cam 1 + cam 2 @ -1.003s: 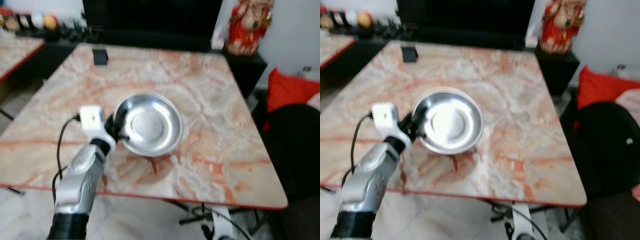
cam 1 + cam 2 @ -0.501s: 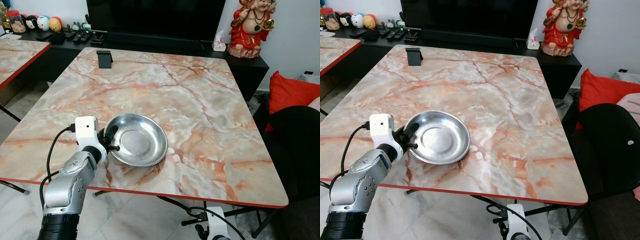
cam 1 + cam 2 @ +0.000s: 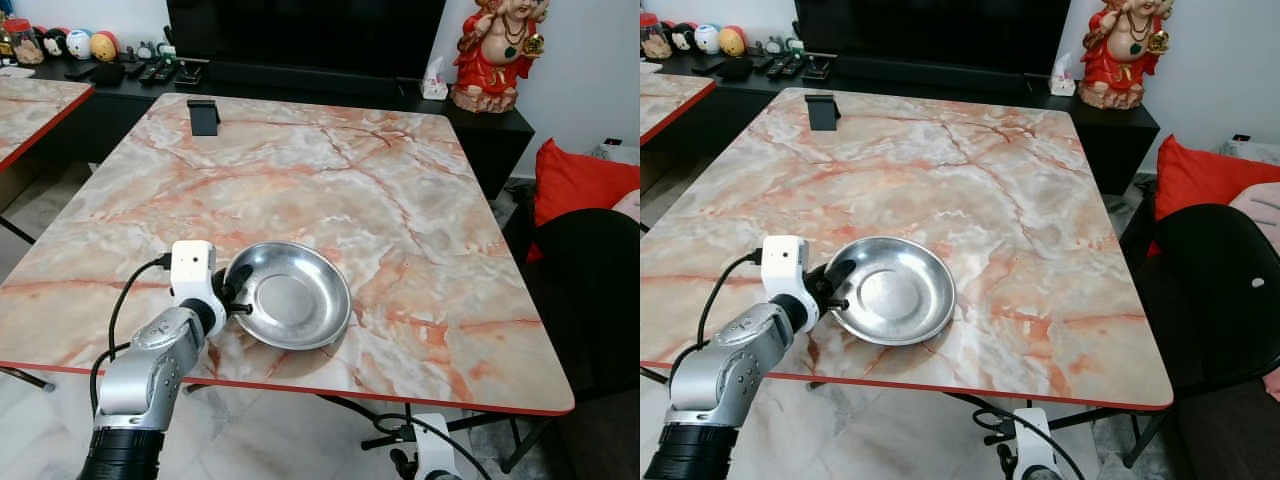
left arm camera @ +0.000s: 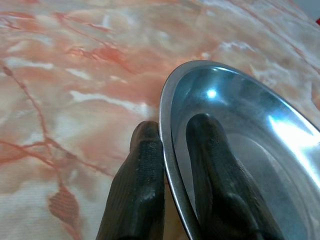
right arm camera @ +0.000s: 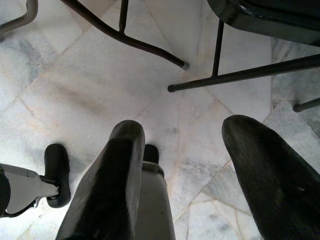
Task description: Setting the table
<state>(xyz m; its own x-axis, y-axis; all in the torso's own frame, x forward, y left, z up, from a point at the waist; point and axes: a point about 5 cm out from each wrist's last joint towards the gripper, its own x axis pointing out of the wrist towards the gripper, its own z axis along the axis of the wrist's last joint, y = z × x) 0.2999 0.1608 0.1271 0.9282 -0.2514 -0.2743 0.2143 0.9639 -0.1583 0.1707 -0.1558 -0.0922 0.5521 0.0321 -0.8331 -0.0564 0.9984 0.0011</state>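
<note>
Home living room (television (image 3: 305, 35), marble table (image 3: 400, 180))

Red figurine (image 3: 496, 52); red cushion (image 3: 578, 185); black chair (image 3: 1218, 290).

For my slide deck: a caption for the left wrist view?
Left gripper pinching the steel plate rim above the marble table.

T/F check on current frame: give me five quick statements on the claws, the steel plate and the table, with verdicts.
1. The left claw pinches the rim of the steel plate. True.
2. The plate sits at the far edge of the marble table, by the black phone stand. False: it is near the front edge, far from the stand.
3. The plate holds food. False: it is empty.
4. The right claw hangs open over the floor. True.
5. A red statue stands on the table. False: it stands on the dark cabinet behind.
</note>
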